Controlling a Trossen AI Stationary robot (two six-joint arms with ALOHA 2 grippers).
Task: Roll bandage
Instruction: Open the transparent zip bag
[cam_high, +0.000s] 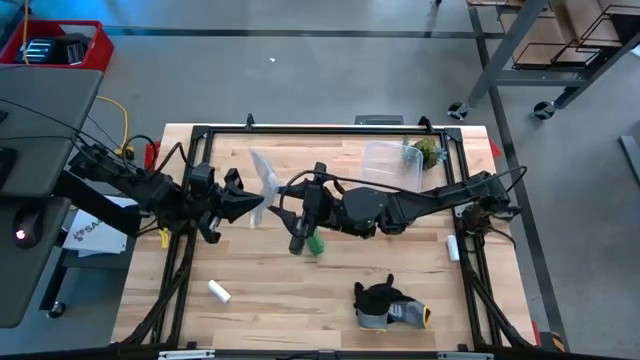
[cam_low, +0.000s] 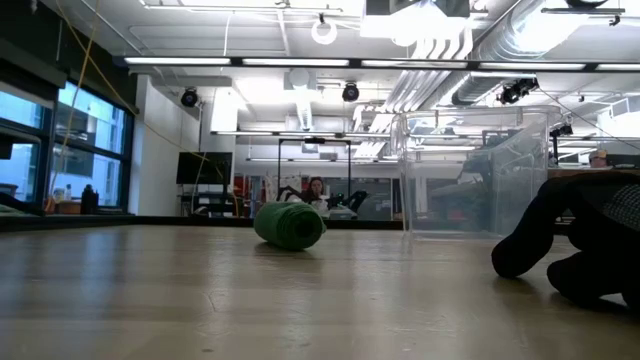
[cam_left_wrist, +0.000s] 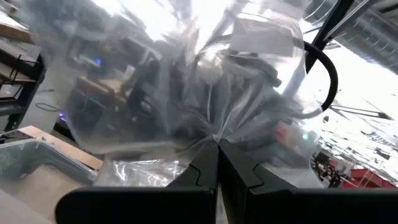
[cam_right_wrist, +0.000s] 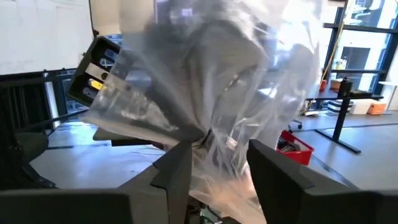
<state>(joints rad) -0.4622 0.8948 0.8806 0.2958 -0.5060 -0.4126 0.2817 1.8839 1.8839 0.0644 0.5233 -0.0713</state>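
Observation:
The bandage is a small green roll (cam_high: 316, 243) lying on its side on the table near the middle; it also shows in the low view (cam_low: 290, 225). No gripper touches it. A crumpled clear plastic bag (cam_high: 265, 180) hangs between the two grippers. My left gripper (cam_high: 255, 205) is shut on the bag (cam_left_wrist: 186, 93). My right gripper (cam_high: 283, 195) is open just right of the bag, and its fingers (cam_right_wrist: 177, 165) stand on either side of a gathered part of the bag (cam_right_wrist: 205, 134). I cannot tell whether they touch it. My left gripper pinches a gathered bunch of the clear bag's film (cam_left_wrist: 216, 138) between its two fingertips, several layers together. The fingers come about level from the table's left side. The rest of the bag spreads out beyond the fingertips.
A clear plastic container (cam_high: 390, 165) stands at the back right with a green tuft (cam_high: 428, 152) beside it. A dark grey glove (cam_high: 385, 305) lies near the front edge. Small white cylinders lie at the front left (cam_high: 219, 291) and at the right (cam_high: 452, 248).

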